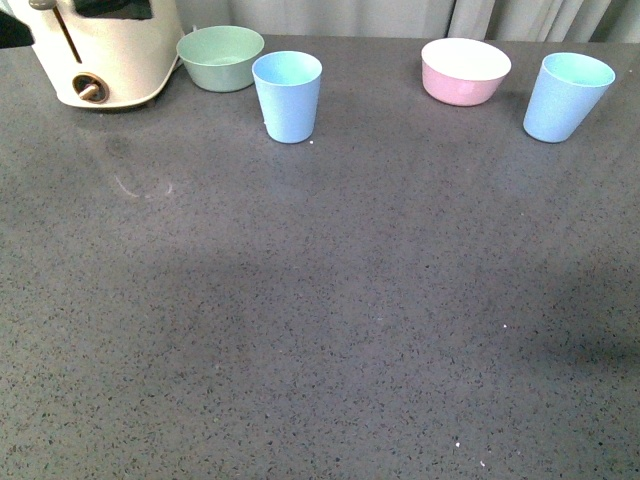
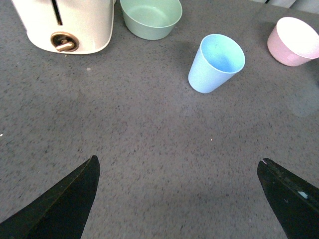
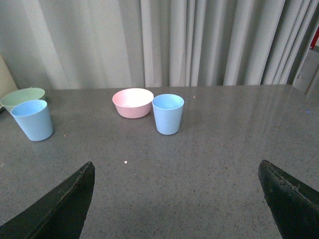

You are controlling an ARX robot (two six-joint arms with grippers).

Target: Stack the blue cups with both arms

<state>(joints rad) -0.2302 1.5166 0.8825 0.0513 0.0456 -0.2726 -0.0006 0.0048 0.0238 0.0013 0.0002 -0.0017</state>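
Two light blue cups stand upright and apart at the back of the grey table. The left cup [image 1: 287,96] is next to the green bowl; it also shows in the left wrist view [image 2: 217,63] and the right wrist view [image 3: 33,120]. The right cup [image 1: 566,96] stands right of the pink bowl and shows in the right wrist view [image 3: 168,114]. Only my left gripper shows in the front view. My left gripper [image 2: 178,199] is open and empty, well short of the left cup. My right gripper [image 3: 177,199] is open and empty, well short of the right cup.
A cream toaster [image 1: 100,50] stands at the back left. A sage green bowl [image 1: 220,57] sits beside it. A pink bowl [image 1: 465,71] with a white inside sits between the cups. Grey curtains [image 3: 199,40] hang behind the table's far edge.
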